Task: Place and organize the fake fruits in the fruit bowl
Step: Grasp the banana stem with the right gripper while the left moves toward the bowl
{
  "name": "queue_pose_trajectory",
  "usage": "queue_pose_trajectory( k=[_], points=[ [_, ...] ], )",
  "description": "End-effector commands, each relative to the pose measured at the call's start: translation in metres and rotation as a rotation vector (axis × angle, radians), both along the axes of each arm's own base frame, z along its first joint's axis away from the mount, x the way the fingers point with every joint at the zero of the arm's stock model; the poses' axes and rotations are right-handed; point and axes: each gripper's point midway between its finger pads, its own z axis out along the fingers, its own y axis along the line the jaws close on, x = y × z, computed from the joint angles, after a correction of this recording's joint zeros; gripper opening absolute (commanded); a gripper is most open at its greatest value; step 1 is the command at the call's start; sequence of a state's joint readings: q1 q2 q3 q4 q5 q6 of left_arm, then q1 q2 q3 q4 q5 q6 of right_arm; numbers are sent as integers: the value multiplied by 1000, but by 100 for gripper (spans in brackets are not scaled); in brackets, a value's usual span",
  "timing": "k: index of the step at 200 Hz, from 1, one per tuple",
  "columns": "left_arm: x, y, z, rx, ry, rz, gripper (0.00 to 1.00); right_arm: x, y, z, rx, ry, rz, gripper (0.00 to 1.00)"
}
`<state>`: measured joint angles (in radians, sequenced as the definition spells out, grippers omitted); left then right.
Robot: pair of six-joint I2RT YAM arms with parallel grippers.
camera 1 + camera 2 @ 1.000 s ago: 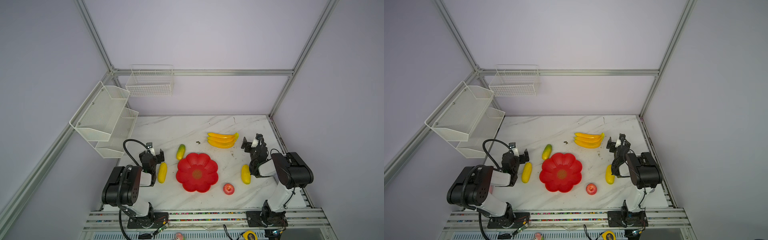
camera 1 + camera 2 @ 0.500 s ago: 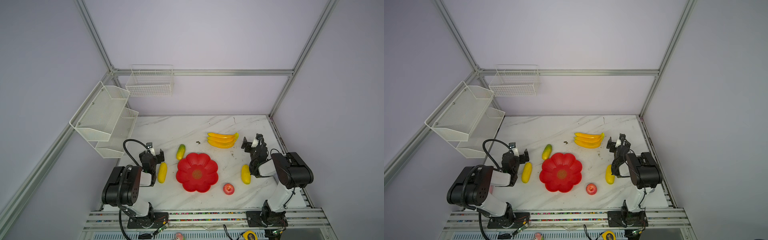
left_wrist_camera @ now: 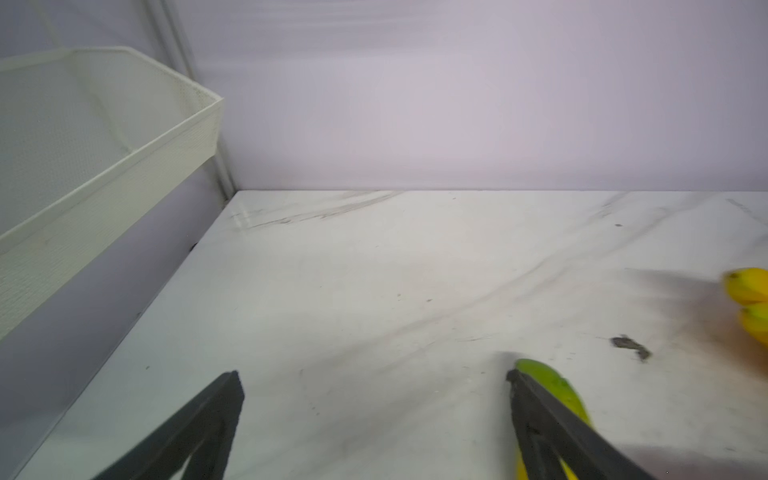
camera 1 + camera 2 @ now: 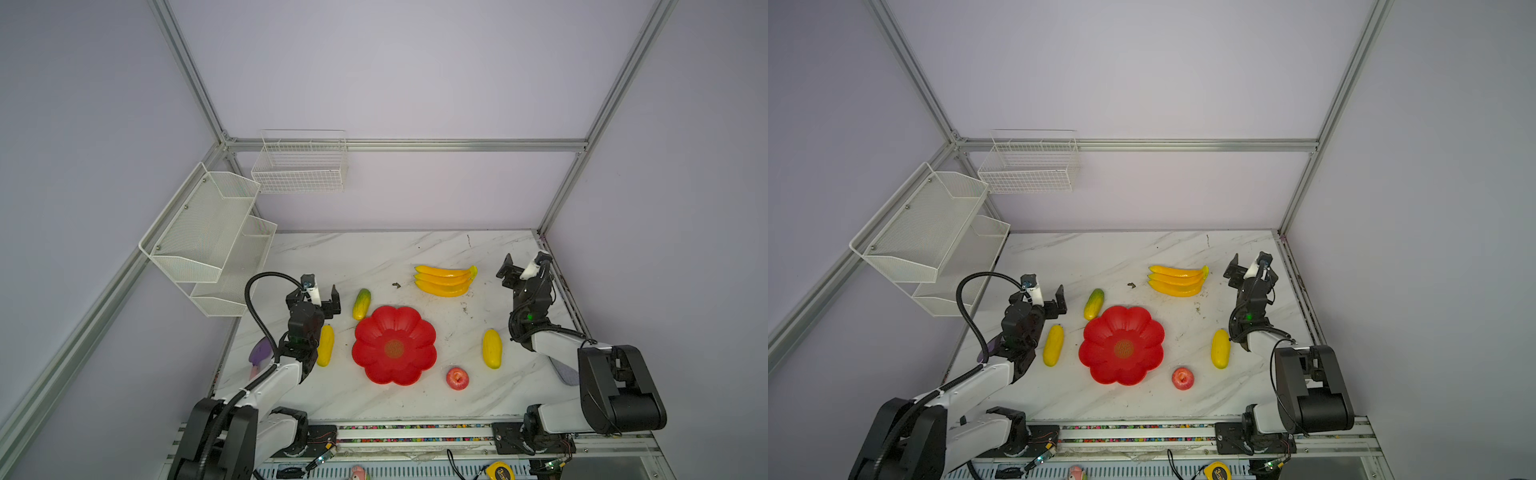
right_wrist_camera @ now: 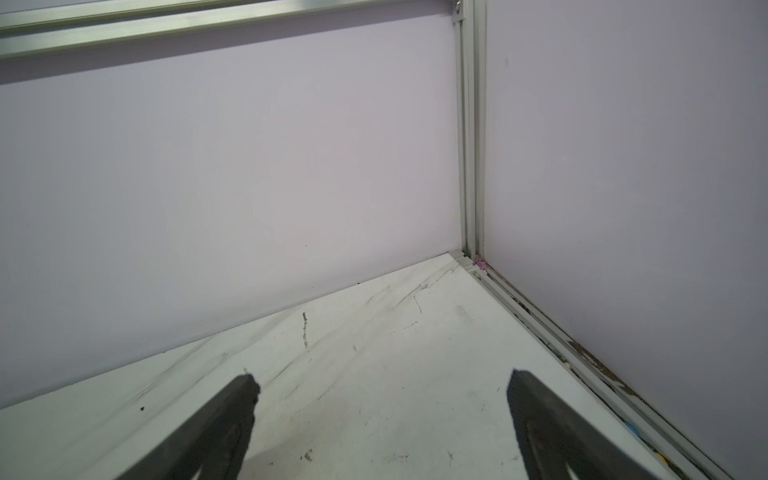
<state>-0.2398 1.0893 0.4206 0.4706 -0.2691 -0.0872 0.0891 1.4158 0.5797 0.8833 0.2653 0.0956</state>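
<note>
White marble tabletop (image 4: 374, 257), lilac walls (image 4: 415, 83) | fruit bowl (image 4: 374, 332) mid-table, empty, fake fruits (image 4: 457, 378) scattered around | left gripper (image 3: 374, 380), right gripper (image 5: 382, 379) spread wide, holding nothing | risk: glossy green fruit (image 4: 361, 304), seemingly beside left finger (image 3: 548, 415), rolling away if clipped
</note>
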Motion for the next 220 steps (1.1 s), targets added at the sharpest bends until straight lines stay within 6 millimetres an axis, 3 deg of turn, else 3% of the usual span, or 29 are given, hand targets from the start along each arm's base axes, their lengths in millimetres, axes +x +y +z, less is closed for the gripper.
queue_pose_trajectory(
  k=[1,22,40,64,92,110,129,158,198,220],
  points=[
    [-4,-66,55,-113,59,-269,100,13,28,-28,57,190,153,97],
    [-36,-132,72,-243,197,-603,100,27,59,-26,99,256,317,97],
    [-62,-156,74,-249,243,-707,100,27,76,-26,139,306,411,97],
    [-78,-153,61,-237,251,-655,100,23,83,-34,169,371,439,96],
    [-89,-152,52,-249,247,-630,100,32,84,-63,160,473,438,86],
    [-94,-156,54,-275,242,-616,100,39,93,-68,181,479,470,79],
    [-102,-164,54,-302,227,-633,100,44,105,-69,175,477,492,79],
    [-104,-165,47,-290,217,-615,100,52,115,-82,136,522,473,79],
    [-101,-160,44,-266,211,-588,100,58,120,-111,138,601,463,68],
    [-101,-159,44,-257,204,-583,100,56,118,-119,129,631,446,67]
  ],
)
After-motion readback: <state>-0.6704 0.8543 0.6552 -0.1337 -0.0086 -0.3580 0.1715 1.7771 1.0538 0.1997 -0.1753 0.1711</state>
